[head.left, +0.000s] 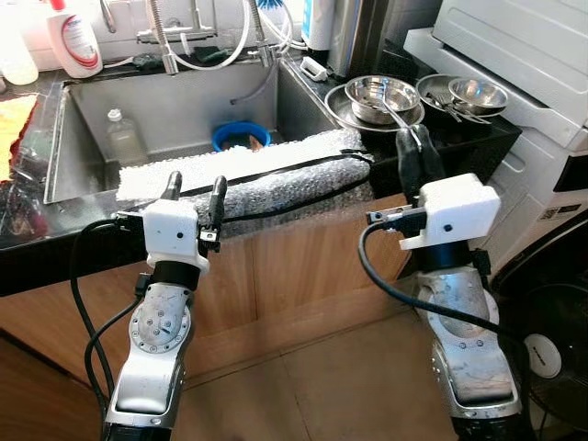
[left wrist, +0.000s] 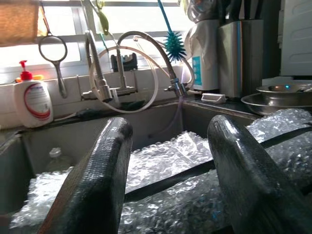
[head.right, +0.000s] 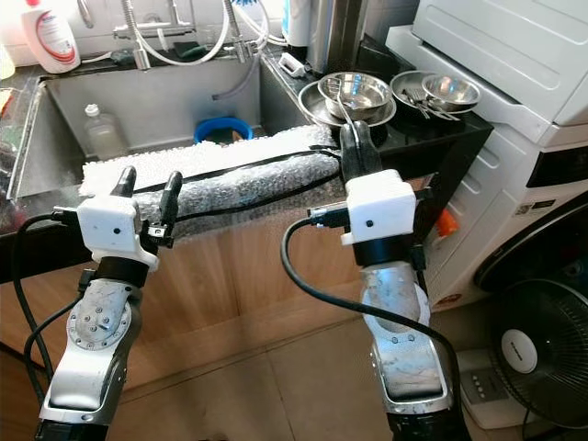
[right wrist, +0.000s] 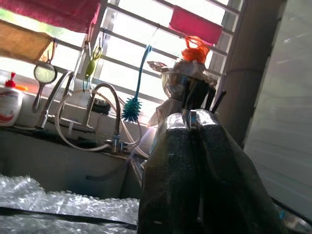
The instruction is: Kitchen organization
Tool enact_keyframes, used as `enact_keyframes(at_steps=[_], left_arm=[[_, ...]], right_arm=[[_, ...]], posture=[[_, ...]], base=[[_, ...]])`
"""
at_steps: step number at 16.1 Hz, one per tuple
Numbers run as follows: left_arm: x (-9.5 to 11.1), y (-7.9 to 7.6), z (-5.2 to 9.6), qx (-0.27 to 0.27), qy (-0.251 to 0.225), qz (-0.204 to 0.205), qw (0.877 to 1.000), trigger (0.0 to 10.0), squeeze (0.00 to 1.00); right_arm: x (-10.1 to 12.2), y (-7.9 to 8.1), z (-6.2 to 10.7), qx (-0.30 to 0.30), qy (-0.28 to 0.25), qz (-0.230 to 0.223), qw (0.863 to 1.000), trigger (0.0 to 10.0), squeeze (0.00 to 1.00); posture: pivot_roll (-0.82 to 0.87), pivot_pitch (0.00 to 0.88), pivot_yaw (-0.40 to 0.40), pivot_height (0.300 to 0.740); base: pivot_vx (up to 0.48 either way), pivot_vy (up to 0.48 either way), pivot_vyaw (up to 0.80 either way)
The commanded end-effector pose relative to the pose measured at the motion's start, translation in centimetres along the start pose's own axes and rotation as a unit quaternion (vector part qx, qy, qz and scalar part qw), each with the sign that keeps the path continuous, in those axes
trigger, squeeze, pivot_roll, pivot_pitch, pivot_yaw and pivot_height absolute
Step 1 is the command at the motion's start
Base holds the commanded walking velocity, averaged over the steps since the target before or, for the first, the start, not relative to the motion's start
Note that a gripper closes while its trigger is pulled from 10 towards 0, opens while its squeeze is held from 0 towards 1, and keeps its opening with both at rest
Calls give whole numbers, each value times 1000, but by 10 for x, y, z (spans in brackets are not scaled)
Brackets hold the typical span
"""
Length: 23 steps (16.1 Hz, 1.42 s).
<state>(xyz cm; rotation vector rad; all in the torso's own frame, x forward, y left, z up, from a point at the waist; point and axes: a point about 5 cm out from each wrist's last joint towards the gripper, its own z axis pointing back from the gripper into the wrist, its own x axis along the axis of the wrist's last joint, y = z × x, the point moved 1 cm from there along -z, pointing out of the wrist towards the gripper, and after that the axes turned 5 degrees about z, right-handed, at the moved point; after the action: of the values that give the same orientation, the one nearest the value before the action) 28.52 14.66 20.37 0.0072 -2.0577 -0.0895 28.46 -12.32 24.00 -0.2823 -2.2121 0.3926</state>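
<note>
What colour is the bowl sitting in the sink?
Blue; the bowl in the sink shows best in the left eye view.

A silvery bubble-textured roll (head.left: 276,179) carries a black stripe, beside a blue bowl (head.left: 241,136), shiny steel bowls (head.left: 381,96) and a white, red-capped bottle (head.left: 73,39).

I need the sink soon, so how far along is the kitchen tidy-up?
Little looks done. The roll of bubble wrap lies across the front edge of the sink. In hand: the left gripper, fingers open, is at the roll; the right gripper, fingers together, is at its other end, holding a metal utensil. Left: the roll itself, the steel bowls on the counter, and the blue bowl and bottle in the sink.
</note>
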Motion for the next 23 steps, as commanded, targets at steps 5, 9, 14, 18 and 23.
enact_keyframes(at_steps=[5, 9, 14, 18, 23], left_arm=[[1, 0, 0, 1, -6, -9, 1000, 10000, 0], [1, 0, 0, -2, -4, -7, 1000, 10000, 0], [0, -1, 0, -6, -3, -3, 1000, 10000, 0], [-1, -2, 0, -7, -2, -2, 1000, 10000, 0], [-1, 7, -5, 25, 1, 36, 999, 10000, 0]], right_arm=[[9, -51, -6, -112, -18, 117, 987, 10000, 0], [-5, -70, 3, -162, 33, 122, 979, 10000, 0], [-32, -75, 41, -230, 140, 77, 960, 10000, 0], [-51, -83, 71, -270, 221, 75, 934, 10000, 0], [-143, -54, 179, -247, 471, 0, 847, 10000, 0]], posture=[[77, 69, -39, 740], [74, 71, -35, 740], [79, 71, -34, 740], [69, 67, -34, 740], [77, 63, -42, 740]], base=[[144, 0, 0], [180, 0, 0], [144, 0, 0], [60, 0, 0], [0, 0, 0]])
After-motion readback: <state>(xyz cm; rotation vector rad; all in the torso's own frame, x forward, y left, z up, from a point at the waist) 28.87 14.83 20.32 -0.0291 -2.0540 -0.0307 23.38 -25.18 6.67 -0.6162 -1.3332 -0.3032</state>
